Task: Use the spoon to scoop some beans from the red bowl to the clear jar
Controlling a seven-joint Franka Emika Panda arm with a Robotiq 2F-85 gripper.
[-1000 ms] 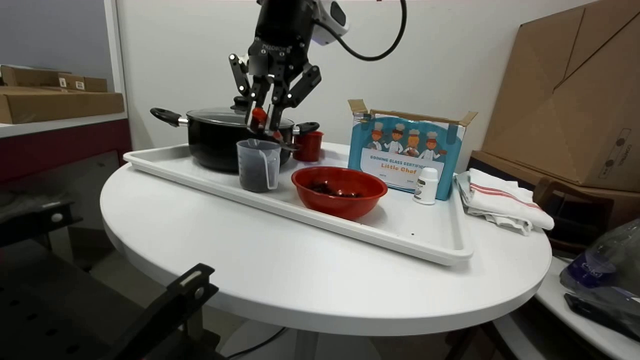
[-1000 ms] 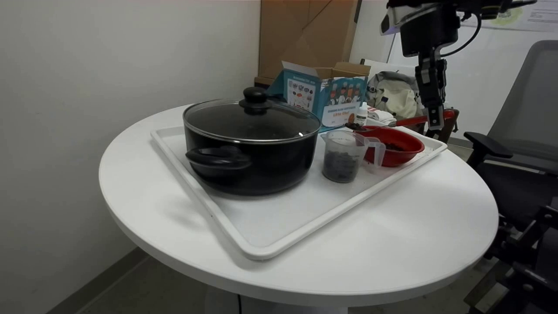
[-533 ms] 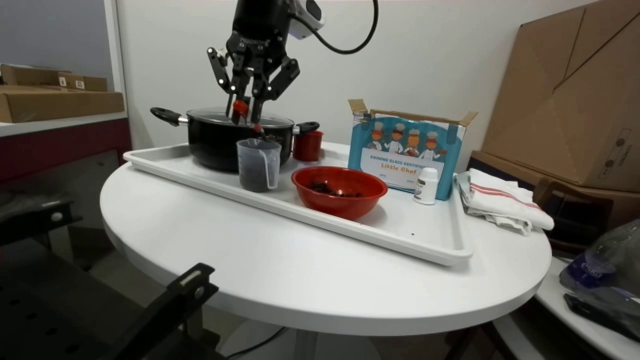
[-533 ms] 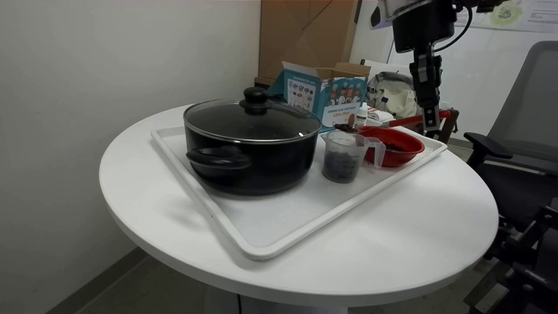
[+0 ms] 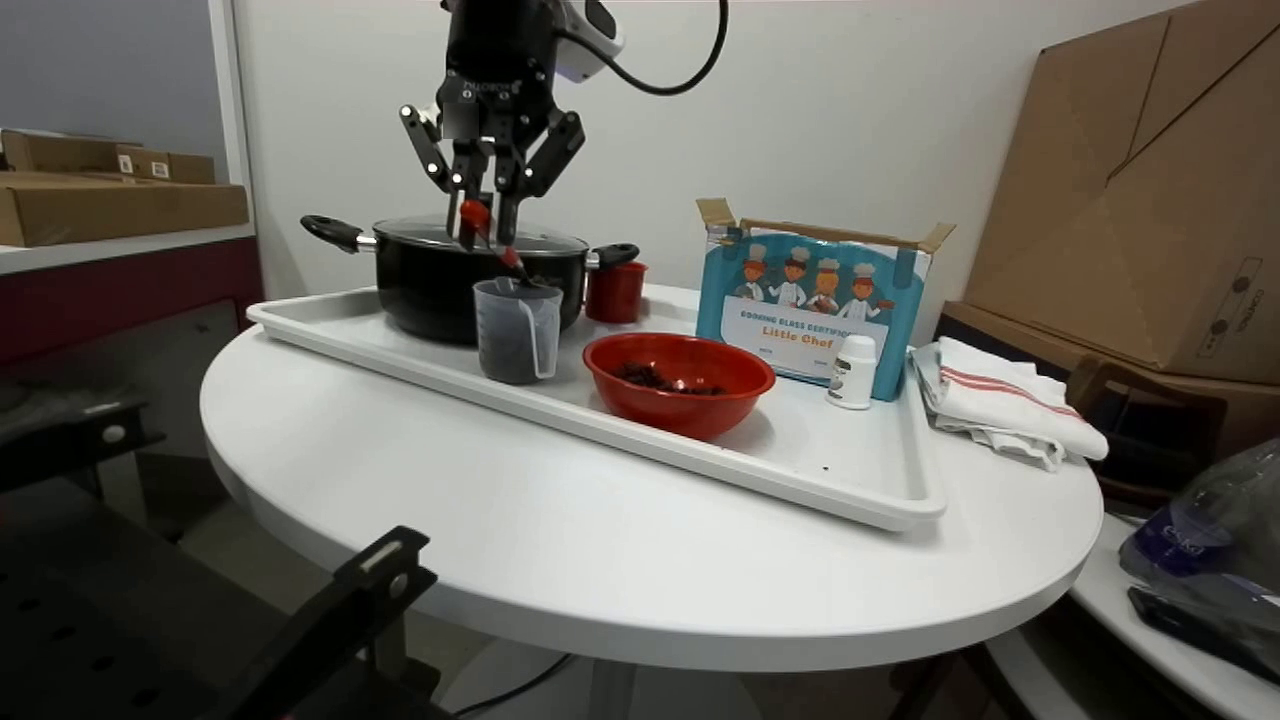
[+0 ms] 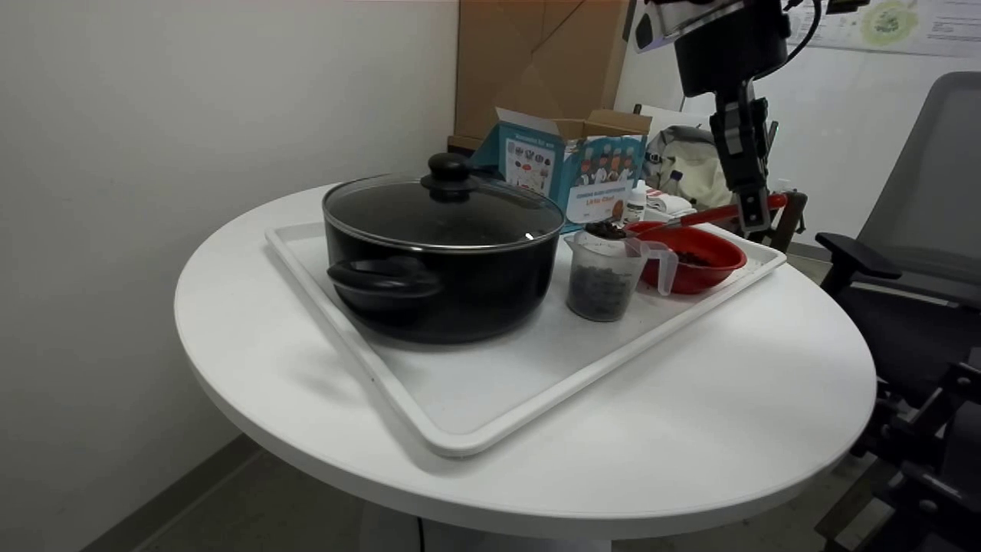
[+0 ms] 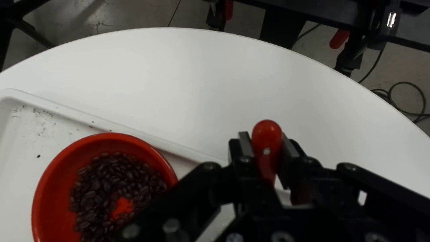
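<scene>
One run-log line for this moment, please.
gripper: shut on spoon | load: beans at rim of clear jar | pour: not yet | red bowl: more beans inside

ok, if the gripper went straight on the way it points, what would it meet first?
The gripper would probably meet the white table outside the tray, though depth is unclear; the spoon it holds may catch the jar before that.

A round white desk [image 5: 650, 570] carries a white tray [image 6: 483, 399]. On the tray stand a black pot [image 6: 475, 295] with a glass lid [image 6: 383, 211], a small dark-red cup [image 5: 616, 293], an open turquoise "Little Chef" carton [image 5: 810, 290] and, just beside the carton, a white bottle [image 5: 852, 372]. A folded white towel [image 5: 1010, 395] with red stripes lies beside the tray. Past the desk are a backpack [image 6: 691, 169] and a grey office chair [image 6: 939, 176].
</scene>
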